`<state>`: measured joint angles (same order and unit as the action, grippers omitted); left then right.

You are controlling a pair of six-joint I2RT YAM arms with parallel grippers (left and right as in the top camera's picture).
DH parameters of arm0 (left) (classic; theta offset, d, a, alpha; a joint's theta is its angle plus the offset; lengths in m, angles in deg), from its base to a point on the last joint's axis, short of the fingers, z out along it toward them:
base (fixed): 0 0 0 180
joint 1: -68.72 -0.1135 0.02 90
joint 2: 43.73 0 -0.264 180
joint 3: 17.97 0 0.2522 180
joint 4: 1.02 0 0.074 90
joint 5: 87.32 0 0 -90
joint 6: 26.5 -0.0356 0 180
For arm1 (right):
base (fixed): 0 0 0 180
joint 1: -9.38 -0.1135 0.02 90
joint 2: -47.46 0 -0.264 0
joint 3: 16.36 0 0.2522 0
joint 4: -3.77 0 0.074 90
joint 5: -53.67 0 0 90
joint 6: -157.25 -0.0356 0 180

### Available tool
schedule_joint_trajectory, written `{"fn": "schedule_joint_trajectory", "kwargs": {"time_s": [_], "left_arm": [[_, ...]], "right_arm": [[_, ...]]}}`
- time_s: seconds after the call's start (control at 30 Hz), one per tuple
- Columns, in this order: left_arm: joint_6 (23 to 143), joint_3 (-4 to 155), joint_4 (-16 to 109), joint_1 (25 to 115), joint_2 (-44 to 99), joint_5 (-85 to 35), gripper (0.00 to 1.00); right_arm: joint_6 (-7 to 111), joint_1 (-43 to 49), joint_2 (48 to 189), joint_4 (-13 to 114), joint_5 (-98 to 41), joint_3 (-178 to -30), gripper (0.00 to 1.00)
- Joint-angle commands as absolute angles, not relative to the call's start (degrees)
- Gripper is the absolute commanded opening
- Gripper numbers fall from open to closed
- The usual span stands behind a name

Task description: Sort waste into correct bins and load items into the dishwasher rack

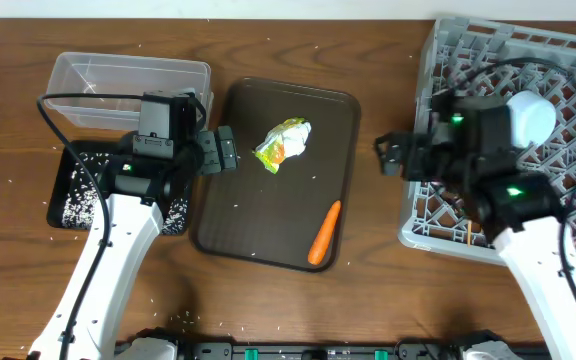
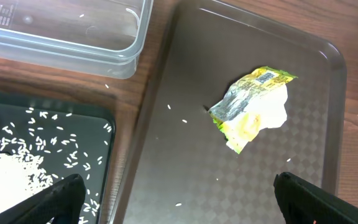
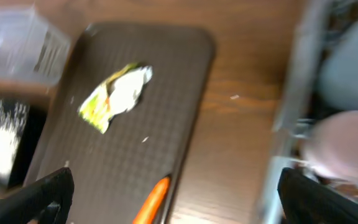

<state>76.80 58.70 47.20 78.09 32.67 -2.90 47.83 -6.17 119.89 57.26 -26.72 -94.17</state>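
The crumpled yellow-green-and-white wrapper (image 1: 283, 143) lies on the dark brown serving tray (image 1: 268, 230). The orange carrot (image 1: 325, 233) lies at that tray's right edge. My left gripper (image 1: 226, 150) is open and empty over the tray's left edge, near the wrapper (image 2: 253, 106). My right gripper (image 1: 388, 155) is open and empty between the tray and the grey dishwasher rack (image 1: 438, 215). The blurred right wrist view shows the wrapper (image 3: 117, 93), the carrot (image 3: 151, 202), a pink cup (image 3: 347, 146) and a light blue cup (image 3: 353, 62) in the rack. The brown scrap, bowl, plate and chopsticks are hidden.
The clear plastic tub (image 1: 128, 85) stands at the back left. The black tray (image 1: 78, 190), strewn with white rice grains, lies in front of it under my left arm. Rice grains are scattered on the wooden table and the serving tray (image 2: 229, 180).
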Motion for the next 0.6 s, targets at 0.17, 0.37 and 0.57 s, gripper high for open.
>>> {"fn": "schedule_joint_trajectory", "kwargs": {"time_s": [0.17,0.37,0.57], "left_arm": [[76.7,59.0,47.2,77.8,33.0,-2.6,0.98],[76.7,59.0,47.2,77.8,33.0,-2.6,0.98],[77.2,59.0,44.1,77.8,33.0,-2.9,0.98]], "right_arm": [[47.5,-10.2,127.1,55.8,-27.9,-94.1,0.99],[47.3,-12.8,130.9,51.5,-27.4,-94.1,0.99],[47.4,-15.9,131.3,49.0,-27.4,-94.1,0.99]]}}
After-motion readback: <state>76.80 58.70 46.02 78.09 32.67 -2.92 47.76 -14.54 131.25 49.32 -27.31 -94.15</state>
